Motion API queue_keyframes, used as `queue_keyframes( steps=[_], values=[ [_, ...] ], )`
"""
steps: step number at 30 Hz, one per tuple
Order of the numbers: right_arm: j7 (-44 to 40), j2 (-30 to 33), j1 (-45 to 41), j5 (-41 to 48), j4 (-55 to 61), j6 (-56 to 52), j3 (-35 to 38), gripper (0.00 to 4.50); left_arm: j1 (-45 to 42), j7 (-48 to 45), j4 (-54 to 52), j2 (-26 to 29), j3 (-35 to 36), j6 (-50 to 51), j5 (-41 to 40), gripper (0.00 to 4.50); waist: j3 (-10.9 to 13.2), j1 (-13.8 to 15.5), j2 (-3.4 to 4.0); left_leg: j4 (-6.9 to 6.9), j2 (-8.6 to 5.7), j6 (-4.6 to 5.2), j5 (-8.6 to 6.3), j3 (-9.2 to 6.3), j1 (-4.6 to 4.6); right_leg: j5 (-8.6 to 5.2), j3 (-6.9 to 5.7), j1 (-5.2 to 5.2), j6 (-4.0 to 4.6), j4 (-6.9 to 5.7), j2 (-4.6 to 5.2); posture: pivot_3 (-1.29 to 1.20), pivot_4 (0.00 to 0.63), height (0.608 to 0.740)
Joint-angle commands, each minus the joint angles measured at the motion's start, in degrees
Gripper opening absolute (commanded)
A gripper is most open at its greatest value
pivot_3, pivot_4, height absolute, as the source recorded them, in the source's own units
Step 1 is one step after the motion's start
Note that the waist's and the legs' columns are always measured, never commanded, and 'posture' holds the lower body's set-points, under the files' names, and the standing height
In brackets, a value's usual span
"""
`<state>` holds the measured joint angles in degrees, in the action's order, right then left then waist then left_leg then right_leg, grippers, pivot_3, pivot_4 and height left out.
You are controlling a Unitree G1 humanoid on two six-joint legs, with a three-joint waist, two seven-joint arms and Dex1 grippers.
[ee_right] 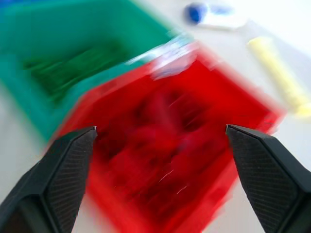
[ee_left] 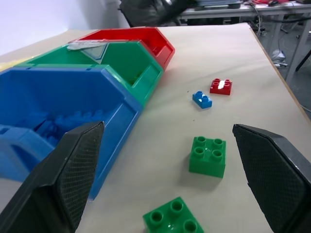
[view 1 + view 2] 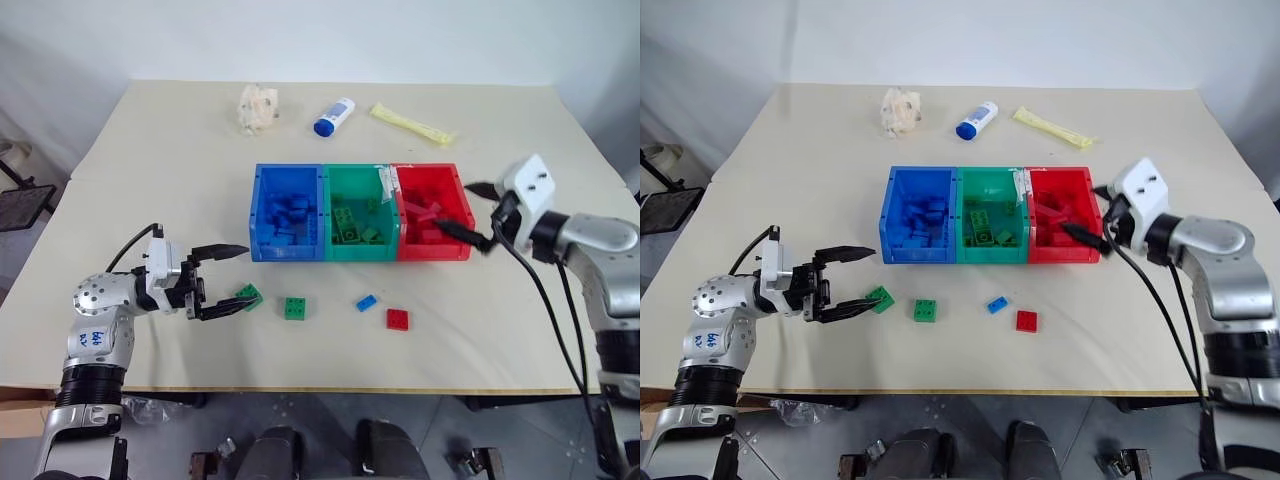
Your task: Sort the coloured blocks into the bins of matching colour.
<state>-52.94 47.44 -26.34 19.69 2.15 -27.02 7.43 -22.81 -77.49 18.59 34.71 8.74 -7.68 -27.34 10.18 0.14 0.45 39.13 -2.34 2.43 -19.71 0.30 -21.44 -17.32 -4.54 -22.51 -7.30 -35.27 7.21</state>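
1. The table (image 3: 150, 150) is pale beige and carries everything else. No readable brand or label shows on any of the things on it.
2. The bins stand in a joined row at mid-table: blue bin (image 3: 262, 215) on the robot's left, green bin (image 3: 334, 200) in the middle, red bin (image 3: 452, 195) on the right. Each holds bricks of its own colour. A small clear scrap lies across the rim between the green and red bins.
3. The right gripper (image 3: 478, 214) hangs at the red bin's right side, its black fingers spread wide with nothing between them; the right wrist view looks down into the red bin.
4. The left gripper (image 3: 228, 280) sits low near the table's front left, fingers wide apart and empty, pointing toward the loose bricks.
5. At the far side lie a crumpled wrapper (image 3: 258, 106), a white tube with a blue cap (image 3: 335, 116) and a yellow packet (image 3: 410, 123); any print on them is too small to read.
6. Four loose bricks lie in front of the bins: a tilted green brick (image 3: 248, 296) just beside the left fingertips, a second green brick (image 3: 295, 308), a red brick (image 3: 397, 319), and the small flat blue brick (image 3: 367, 302).
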Motion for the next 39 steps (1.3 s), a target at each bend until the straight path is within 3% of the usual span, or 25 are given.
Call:
queue_keyframes(
  steps=[1, 11, 15, 21, 27, 35, 39],
  values=[
    [-6.4, 4.5, 9.2, 4.6, 7.7, 0.3, 6.6, 4.42, -0.3, -0.2, -0.3, 0.3, 0.6, -1.0, -0.1, 4.5, 0.0, 0.5, -0.01, 0.0, 0.01, 0.0, 0.0, -0.05, 0.0, 0.0, -0.01, 0.02, 0.0, -0.01, -0.01, 0.0, 0.15, 0.74],
    [-16.7, 12.8, 29.6, 4.2, 10.2, 5.1, 19.5, 4.42, 0.3, -0.9, 0.8, 0.1, 0.8, -1.7, 0.0, 4.5, 0.0, 1.1, -0.02, 0.01, 0.06, 0.05, 0.0, 0.24, 0.15, 0.03, -0.01, 0.12, -0.05, 0.13, -0.02, 0.0, 0.15, 0.74],
    [-16.8, 13.9, 30.5, 4.4, 11.0, 5.0, 19.4, 4.42, 0.5, -1.1, 1.0, 0.2, 1.0, -1.9, 0.0, 4.5, 0.0, 1.2, -0.04, 0.0, 0.04, 0.07, -0.01, 0.24, 0.14, 0.03, 0.02, 0.14, -0.05, 0.19, 0.01, 0.0, 0.15, 0.74],
    [-12.8, 12.4, 25.1, 4.4, 17.3, -0.8, 8.7, 4.42, 1.8, -0.7, -1.3, 0.0, 1.0, -1.3, -0.4, 4.5, 0.0, 1.0, -0.05, 0.02, 0.09, 0.04, -0.01, 0.18, 0.15, 0.03, 0.13, 0.12, -0.05, 0.2, 0.02, 0.0, 0.15, 0.74],
    [-8.0, 5.6, 15.6, 1.9, 18.7, -5.5, -6.5, 4.42, 5.8, -0.1, -6.6, -0.6, 0.7, 0.1, -1.4, 4.5, 0.0, 1.0, -0.05, 0.02, 0.06, 0.03, -0.02, 0.09, 0.11, 0.03, 0.09, 0.09, -0.05, 0.25, 0.08, 0.0, 0.15, 0.74],
    [-7.2, 0.8, 11.8, -4.8, 11.0, 0.7, -15.9, 4.42, 9.2, 1.3, -11.1, -0.7, 1.1, 1.2, -2.0, 4.5, 0.0, 1.2, -0.05, 0.03, -0.06, 0.04, -0.02, -0.01, 0.1, 0.03, 0.02, 0.13, -0.05, 0.24, 0.17, 0.0, 0.15, 0.74],
    [-6.9, -0.7, 11.6, -5.3, 11.0, 0.9, -17.0, 3.5, 10.3, 1.7, -12.4, -0.5, 1.6, 1.5, -2.4, 4.5, 0.0, 0.9, -0.06, 0.02, 0.01, 0.03, -0.02, 0.02, 0.11, 0.03, 0.01, 0.13, -0.05, 0.21, 0.09, 0.0, 0.15, 0.74]
  ],
)
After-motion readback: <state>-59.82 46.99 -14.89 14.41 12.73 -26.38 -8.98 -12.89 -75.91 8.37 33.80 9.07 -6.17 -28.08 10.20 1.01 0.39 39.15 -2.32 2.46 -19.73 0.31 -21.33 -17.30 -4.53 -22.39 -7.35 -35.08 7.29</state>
